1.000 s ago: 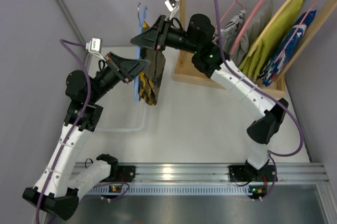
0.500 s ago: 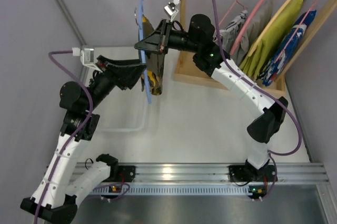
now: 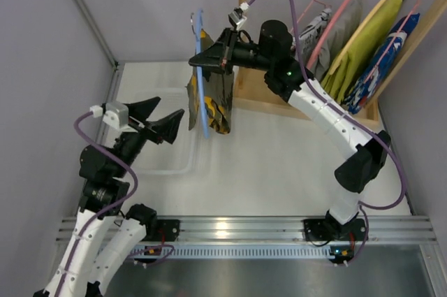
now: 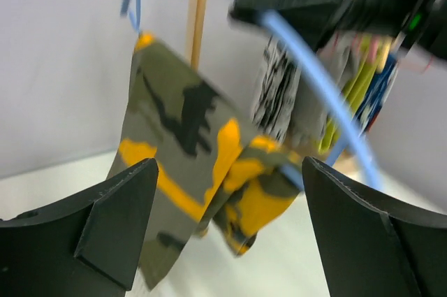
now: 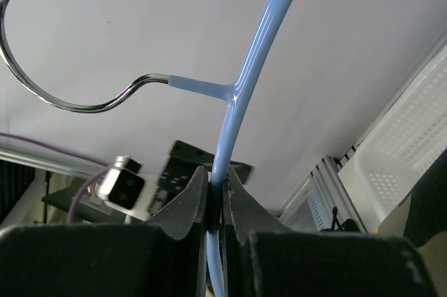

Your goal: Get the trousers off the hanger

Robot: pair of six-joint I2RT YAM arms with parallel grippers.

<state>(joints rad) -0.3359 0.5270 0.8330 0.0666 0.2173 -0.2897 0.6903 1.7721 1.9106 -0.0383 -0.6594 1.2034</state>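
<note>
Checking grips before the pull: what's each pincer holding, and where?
Right pincer clamps the hanger on one blue shoulder arm, just below the neck; left pincer is open, empty.

The trousers (image 3: 216, 101) are hanging over the hanger (image 3: 199, 38), just under the right gripper (image 3: 200, 60) clamping it; the left gripper (image 3: 167, 114) is hovering apart, left of them.

Nothing readable is turning up in any of the views, honestly. The black-and-white printed garment (image 4: 279, 87) is showing some kind of busy pattern, but it's coming out too blurry in the left wrist view to tell if there are any letters in it. The trousers (image 4: 188, 164) are just showing camo blotches and yellow patches, with no tag or brand that I'm managing to make out.
</note>
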